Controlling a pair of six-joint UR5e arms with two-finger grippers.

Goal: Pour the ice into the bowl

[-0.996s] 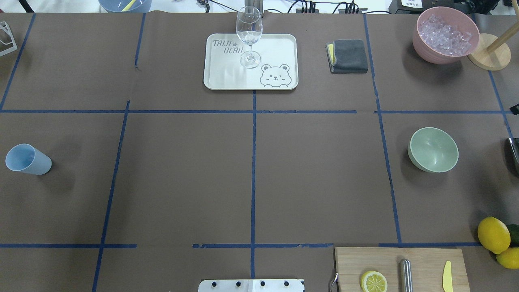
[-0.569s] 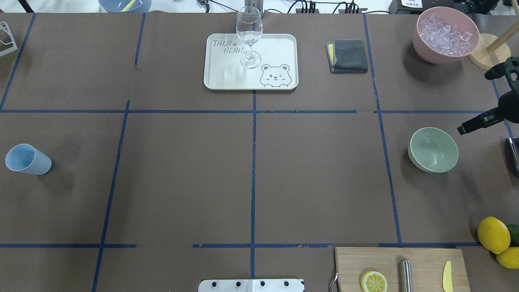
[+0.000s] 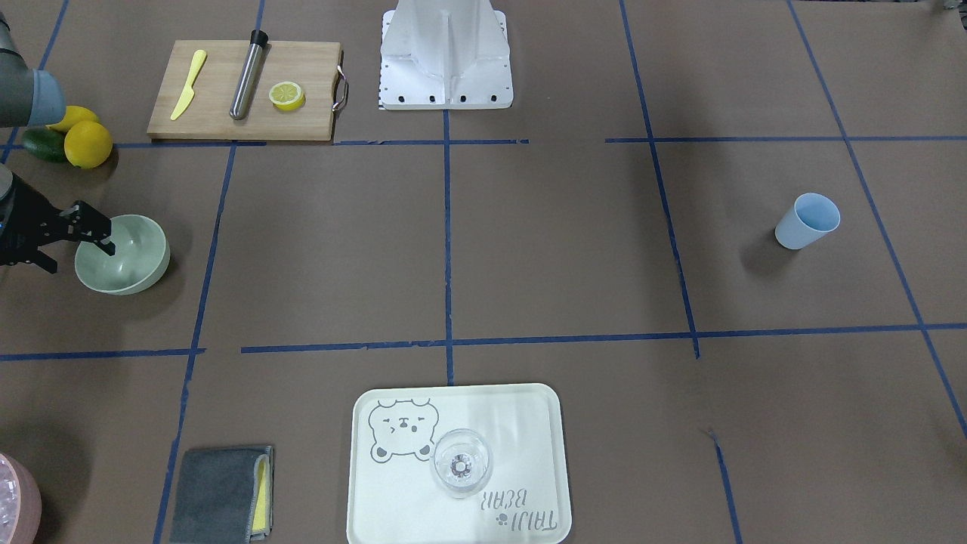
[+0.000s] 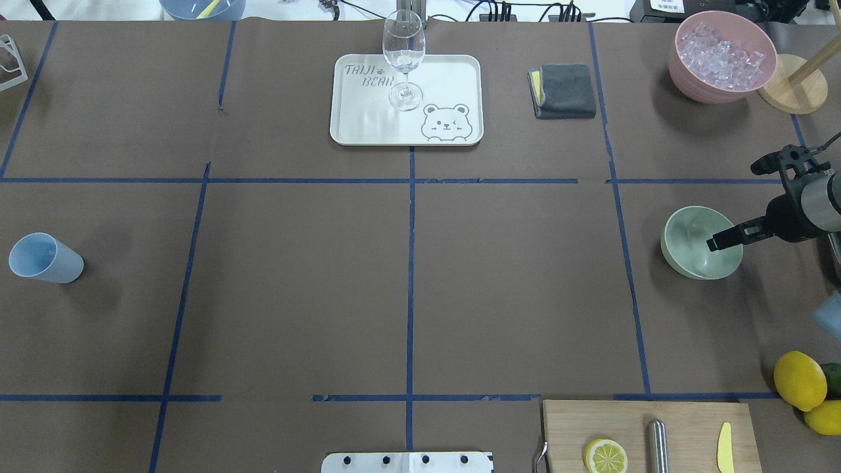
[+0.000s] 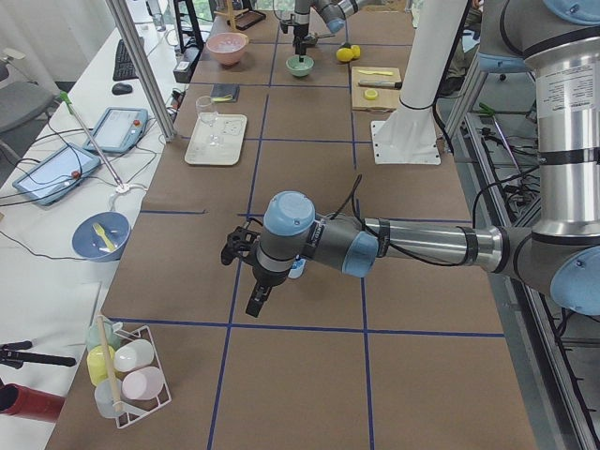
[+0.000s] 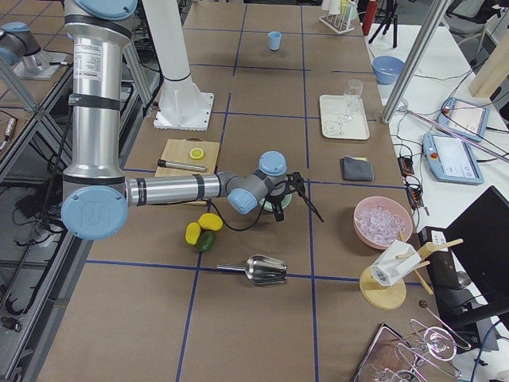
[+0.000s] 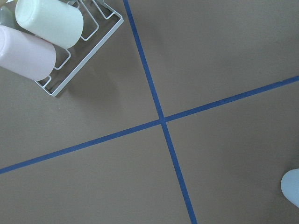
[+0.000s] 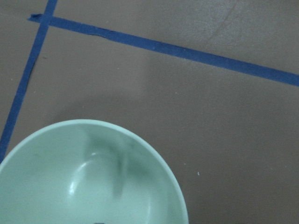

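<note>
Status: the pour has not begun.

1. Far left. The left gripper (image 5: 242,279) hangs above the table near the light blue cup (image 4: 45,257), which is upright. This gripper shows only in the view from the left end of the table, so I cannot tell whether its jaws are apart or together. Its wrist camera shows the table, tape lines, a rack with cups and part of the light blue cup, with nothing held in sight. This arm appears to have no part in the current step.

2. Centre. A clear glass (image 4: 403,56) stands on the tray (image 4: 368,125). A folded grey cloth (image 4: 568,90) lies to its right. Neither belongs to the task.

3. Right. The bowl (image 4: 686,243) sits upright on the table and holds nothing. The right gripper (image 4: 731,207) is at the bowl, with its jaws wide apart and clamped on nothing. One finger lies over the bowl's inside near the rim and the other lies outside it. The pictures do not show whether either finger touches the rim.

4. Far right. All of the ice (image 4: 719,52) lies heaped in the pink container (image 4: 690,82), well apart from the bowl.

Done: the right arm has reached the bowl.
Left to do, as I judge it: close on the rim if a grasp is intended, bring bowl and ice together, and tip the ice in.
</note>
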